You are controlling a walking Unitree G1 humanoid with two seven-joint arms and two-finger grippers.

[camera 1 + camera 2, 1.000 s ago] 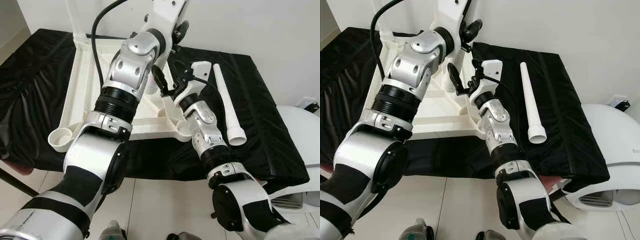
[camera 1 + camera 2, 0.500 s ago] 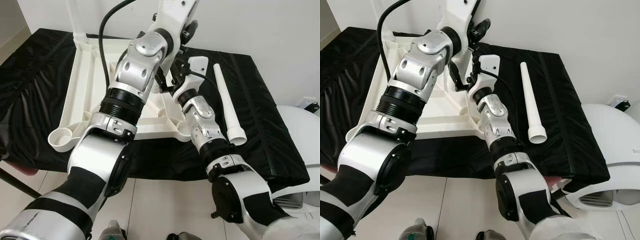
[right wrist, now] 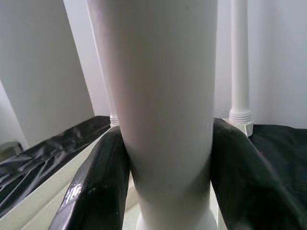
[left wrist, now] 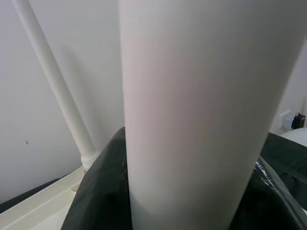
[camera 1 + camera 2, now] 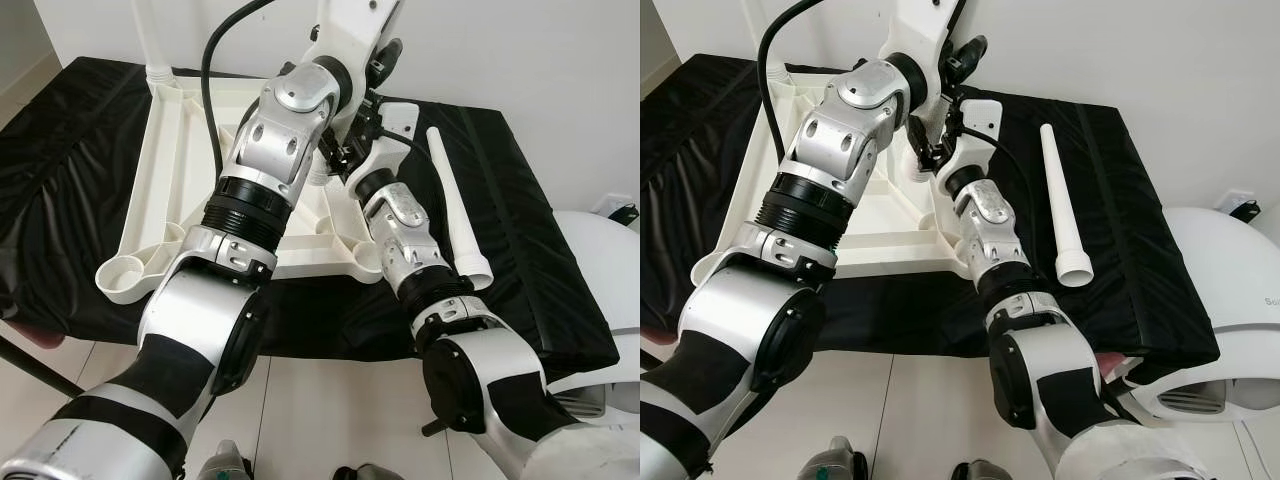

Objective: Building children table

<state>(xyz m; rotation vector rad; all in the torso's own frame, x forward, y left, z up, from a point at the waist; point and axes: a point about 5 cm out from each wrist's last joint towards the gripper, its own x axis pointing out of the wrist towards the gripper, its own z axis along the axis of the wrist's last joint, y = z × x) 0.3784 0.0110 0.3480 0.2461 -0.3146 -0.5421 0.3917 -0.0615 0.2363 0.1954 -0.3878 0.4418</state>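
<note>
Item: white plastic children's table top (image 5: 170, 170), lying upside down on a black cloth (image 5: 60, 170) over a bench against a white wall. One leg (image 5: 148, 35) stands already fitted at the far left corner. A second table leg (image 3: 163, 96) stands upright over the table top, held by both arms. Left gripper (image 4: 192, 201): black fingers (image 4: 96, 201) closed around this leg high up. Right gripper (image 3: 165, 191): fingers (image 3: 93, 191) clamped on the same leg low down, just above its wide end. Change over the last second: the right gripper, then apart from the leg with its fingers spread, has moved in and closed on it; the left arm has swung slightly to the right. Judgement: the leg is now braced at two heights, but not yet in a socket. Spare leg (image 5: 455, 210) lies loose on the cloth to the right, wide end nearest the robot. Markings: no readable brand, label or writing on any part.
</note>
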